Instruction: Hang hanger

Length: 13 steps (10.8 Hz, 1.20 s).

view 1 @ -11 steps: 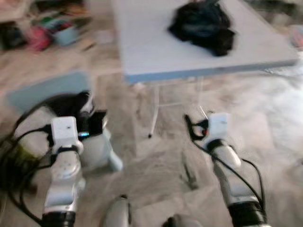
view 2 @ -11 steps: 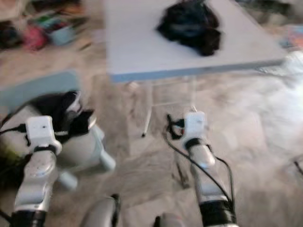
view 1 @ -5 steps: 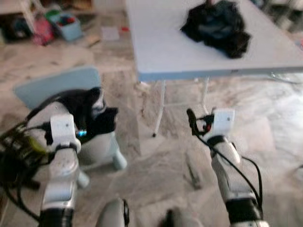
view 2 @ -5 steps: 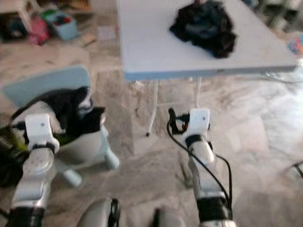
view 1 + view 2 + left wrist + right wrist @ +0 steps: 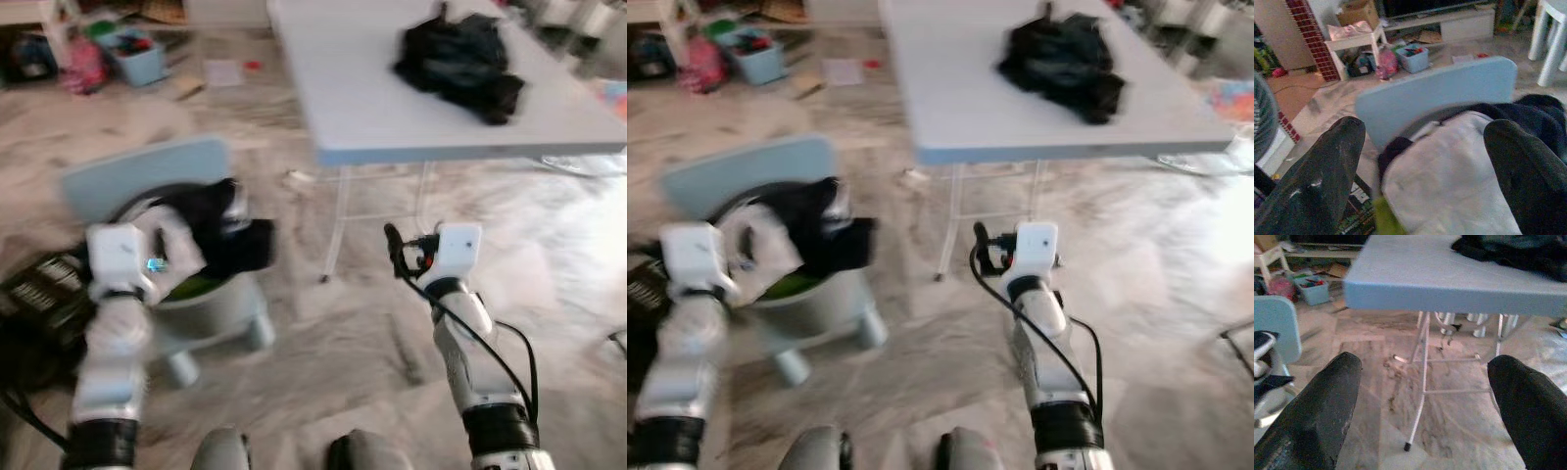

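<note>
Hanger unidentifiable; clothes-heaped chair [image 5: 147, 181] before left gripper [image 5: 1425, 161], table [image 5: 372, 108] before right gripper [image 5: 1425, 391]; both spread.

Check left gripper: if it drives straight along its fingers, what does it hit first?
Likely the white garment heaped with dark clothes on the small light-blue chair. The left gripper is open and aimed right at it. Depth is unclear, so how far off is uncertain.

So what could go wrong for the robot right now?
The little blue chair piled with clothes sits right by the left gripper, so that arm might bump it. The table edge is close ahead of the right gripper. The head views are blurry, so aiming may be off.
</note>
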Available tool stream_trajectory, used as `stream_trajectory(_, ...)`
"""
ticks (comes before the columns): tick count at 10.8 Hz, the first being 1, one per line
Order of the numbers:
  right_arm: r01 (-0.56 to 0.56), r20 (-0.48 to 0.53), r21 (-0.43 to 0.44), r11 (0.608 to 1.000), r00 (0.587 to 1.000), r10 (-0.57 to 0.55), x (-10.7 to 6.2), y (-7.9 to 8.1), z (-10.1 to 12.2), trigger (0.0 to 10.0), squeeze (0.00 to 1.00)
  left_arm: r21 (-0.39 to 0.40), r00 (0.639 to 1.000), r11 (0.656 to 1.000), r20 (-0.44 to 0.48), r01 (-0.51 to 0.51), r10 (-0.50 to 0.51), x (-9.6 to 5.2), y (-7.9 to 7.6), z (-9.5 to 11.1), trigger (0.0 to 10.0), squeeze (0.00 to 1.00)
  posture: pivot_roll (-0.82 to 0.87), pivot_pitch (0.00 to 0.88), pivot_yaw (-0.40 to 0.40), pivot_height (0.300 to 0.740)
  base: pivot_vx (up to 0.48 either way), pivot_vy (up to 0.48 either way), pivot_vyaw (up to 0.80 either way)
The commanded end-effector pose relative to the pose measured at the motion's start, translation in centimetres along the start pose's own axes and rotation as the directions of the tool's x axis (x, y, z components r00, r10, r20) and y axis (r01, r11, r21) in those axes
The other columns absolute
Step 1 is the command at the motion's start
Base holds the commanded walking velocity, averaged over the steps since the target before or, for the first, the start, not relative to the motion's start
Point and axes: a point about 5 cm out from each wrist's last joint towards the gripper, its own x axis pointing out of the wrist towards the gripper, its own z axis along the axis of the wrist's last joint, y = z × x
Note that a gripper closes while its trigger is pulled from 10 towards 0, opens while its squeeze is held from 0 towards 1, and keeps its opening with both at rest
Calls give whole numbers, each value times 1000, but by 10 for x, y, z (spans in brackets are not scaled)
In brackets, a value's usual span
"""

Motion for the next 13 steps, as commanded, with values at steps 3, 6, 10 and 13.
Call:
stream_trajectory(3,43,-23,-20,999,999,-44,-5,-15,-5,10000,0,-8,998,998,5,57,-57,5,-9,-1,10000,0,6,113,-73,740,0,0,0)
stream_trajectory(6,27,-28,-51,998,999,-29,-12,-15,-6,10000,0,8,996,996,-2,91,-91,8,-11,-7,10000,0,-11,135,-77,740,0,0,0)
stream_trajectory(10,10,-35,-59,998,999,-12,-22,-15,-5,10000,0,-10,993,993,14,115,-115,9,-9,-9,10000,0,-32,185,-93,740,0,0,597)
stream_trajectory(13,5,-45,-75,997,999,-8,-27,-18,-4,10000,0,-40,991,990,26,133,-132,13,-15,-6,10000,0,-49,199,-95,740,107,0,0)
